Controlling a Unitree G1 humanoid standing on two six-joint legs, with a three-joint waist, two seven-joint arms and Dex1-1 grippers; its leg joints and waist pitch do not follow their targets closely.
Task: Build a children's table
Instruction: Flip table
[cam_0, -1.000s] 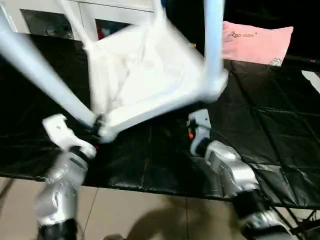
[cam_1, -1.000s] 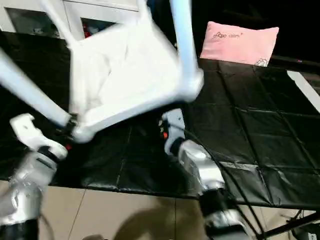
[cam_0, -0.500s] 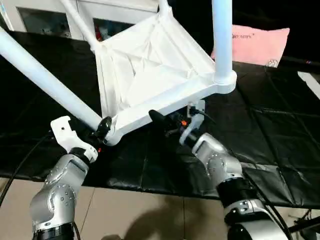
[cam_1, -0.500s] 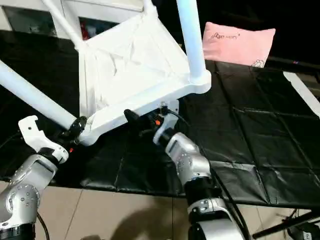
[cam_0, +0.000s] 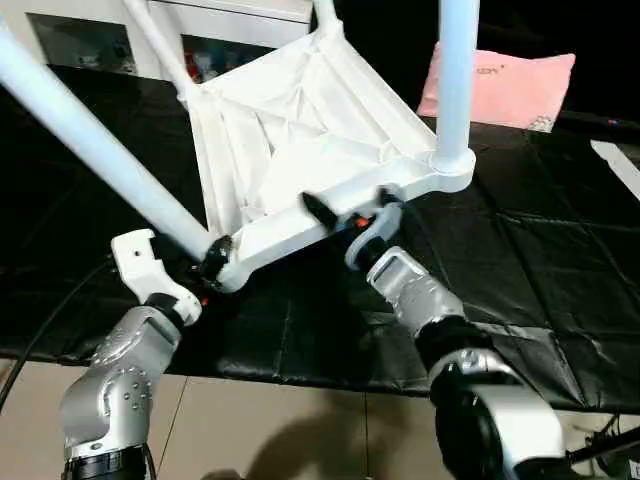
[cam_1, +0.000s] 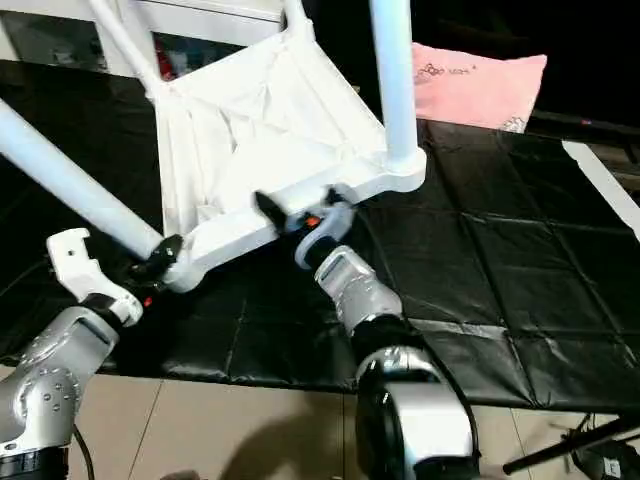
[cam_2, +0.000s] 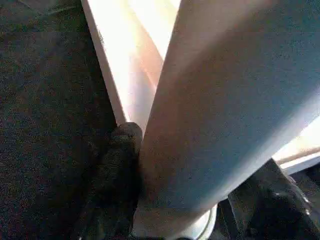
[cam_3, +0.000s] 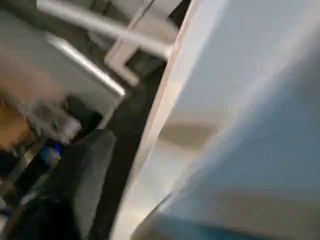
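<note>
**Two grippers, one upturned table: watch the near edge**

Two points matter here. Your left gripper (cam_0: 212, 262) is clamped around the base of a long white round tube leg (cam_0: 95, 150), right at the near-left corner socket of the all-white plastic children's table (cam_0: 300, 150). Your right gripper (cam_0: 345, 215) sits at the near rim of the top with one black finger (cam_0: 318, 210) lying over the edge; it has not yet closed on that rim.

The children's table rests upside down on the black sheet-covered surface (cam_0: 540, 250), ribbed underside facing up. Its long axis runs from the near-left corner away toward the white cabinet with glass doors (cam_0: 120, 40). The legs point up and toward you, with one near-right leg (cam_0: 457, 80) standing almost upright in its socket.

The risks, as a judgement: if the right gripper is not seated on the rim when the table is lifted, the whole weight would hang from the left leg, which could twist in its socket or pull out. A swing could also sweep the legs toward the pink pillow (cam_0: 510, 85) or the cabinet.
</note>
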